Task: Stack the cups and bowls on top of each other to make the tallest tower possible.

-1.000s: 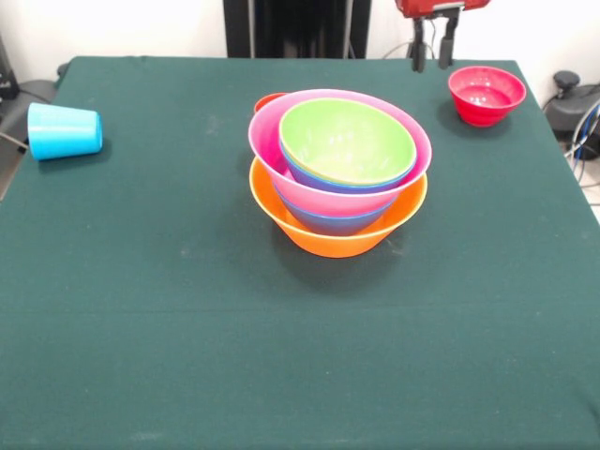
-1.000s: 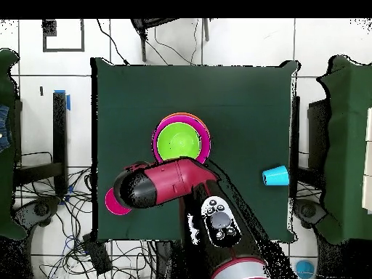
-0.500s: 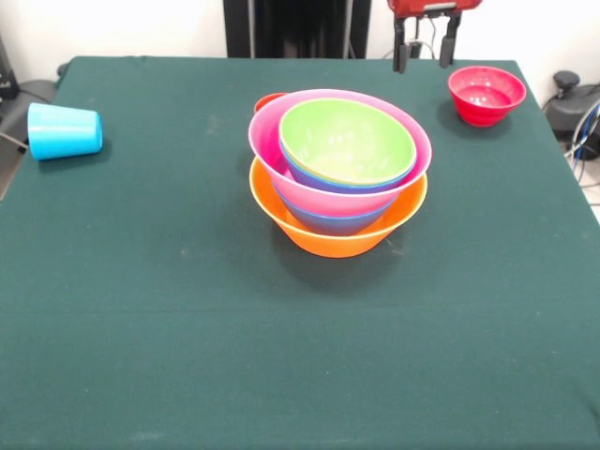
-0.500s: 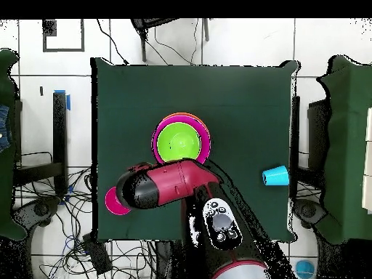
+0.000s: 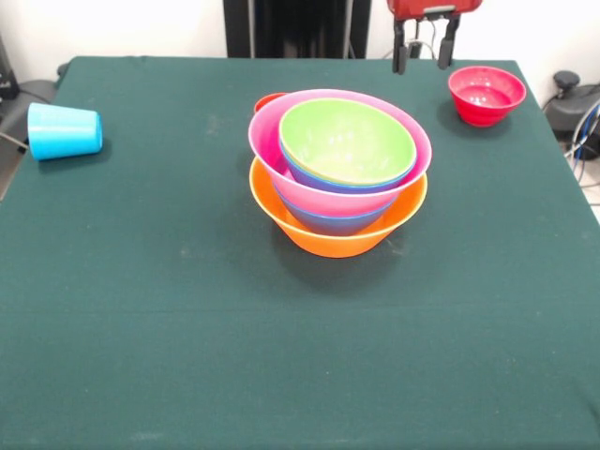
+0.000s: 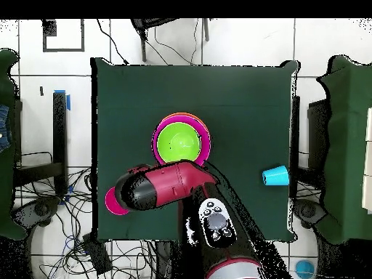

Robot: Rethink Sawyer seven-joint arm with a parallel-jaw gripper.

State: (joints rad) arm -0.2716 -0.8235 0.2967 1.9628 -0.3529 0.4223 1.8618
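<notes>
A green-covered worktop (image 5: 187, 356) is shown from the front and from overhead. Near its centre, a tower (image 5: 339, 173) of nested bowls is seen. The base is formed by a large orange bowl (image 5: 337, 236). A blue bowl (image 5: 336, 223) is seated inside it, and a pink bowl (image 5: 272, 141) is carried above that. Within the pink bowl, a further blue rim is visible, and a lime green bowl (image 5: 347, 141) is seated on top, mouth up and tilted slightly. A small patch of red or orange is visible just behind the pink bowl at the far left of the tower; what it belongs to cannot be determined.

In the front view, a small red bowl (image 5: 486, 94) is placed upright near the far right corner, well apart from the tower. A light blue cup (image 5: 64, 131) is laid on its side near the far left edge, its mouth turned to the left.

The tool (image 5: 426, 52) is held above the far edge of the worktop, just left of the small red bowl. Its two dark fingers (image 5: 400, 54) are pointed downward and set apart with a clear gap between them; nothing is held. In the overhead view, the tool is hidden beneath the red and black arm (image 6: 163, 185).
</notes>
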